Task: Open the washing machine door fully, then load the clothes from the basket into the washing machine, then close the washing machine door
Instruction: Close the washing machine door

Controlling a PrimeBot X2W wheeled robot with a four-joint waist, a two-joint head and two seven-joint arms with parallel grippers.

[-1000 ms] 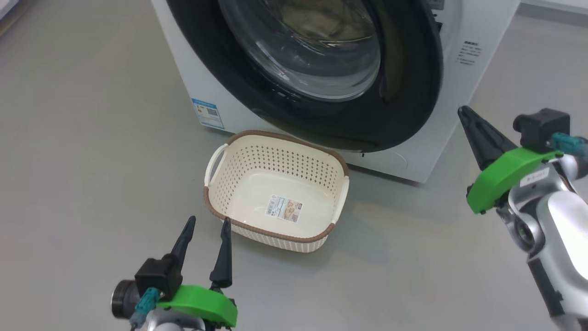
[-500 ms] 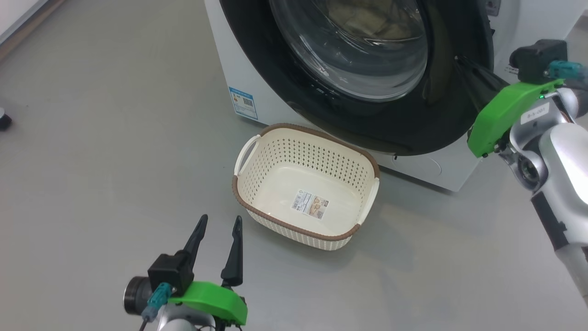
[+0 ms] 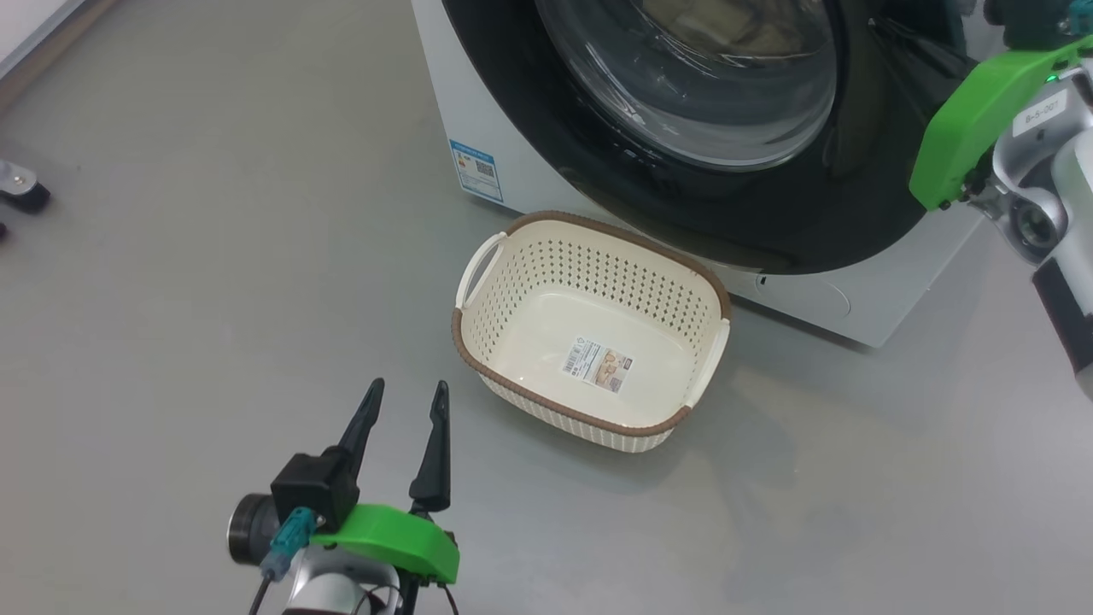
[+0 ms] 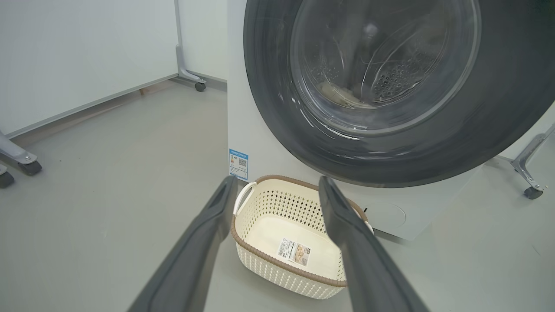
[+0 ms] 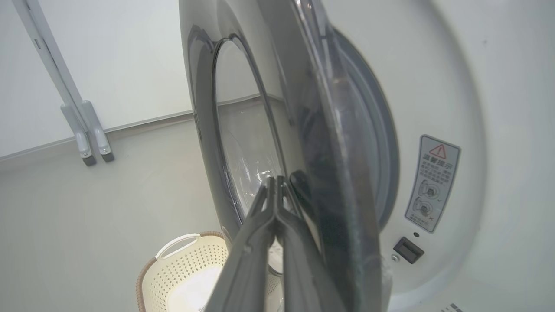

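Observation:
The washing machine (image 3: 803, 299) stands at the top of the head view. Its door (image 3: 768, 231) has a black rim and a glass bowl. In the right wrist view the door (image 5: 243, 130) stands slightly ajar, with a gap to the grey gasket (image 5: 381, 143). My right gripper (image 5: 276, 180) is shut, its tips against the outer face of the door's rim near the free edge. Pale clothes (image 4: 342, 93) show through the glass, low in the drum. The cream basket (image 3: 598, 273) sits empty on the floor before the machine. My left gripper (image 3: 406, 393) hovers open to its near left, holding nothing.
A blue sticker (image 3: 474, 169) marks the machine's lower front. Wheeled feet of white panels stand at the left (image 4: 26, 162) and behind the machine to the right (image 4: 529, 173). The latch socket (image 5: 407, 250) sits under a warning label (image 5: 433, 182). Grey floor surrounds the basket.
The head camera has shifted, so the whole scene sits further right and slightly higher. My right gripper has risen from beside the machine to the door's rim. The left gripper and basket have stayed put.

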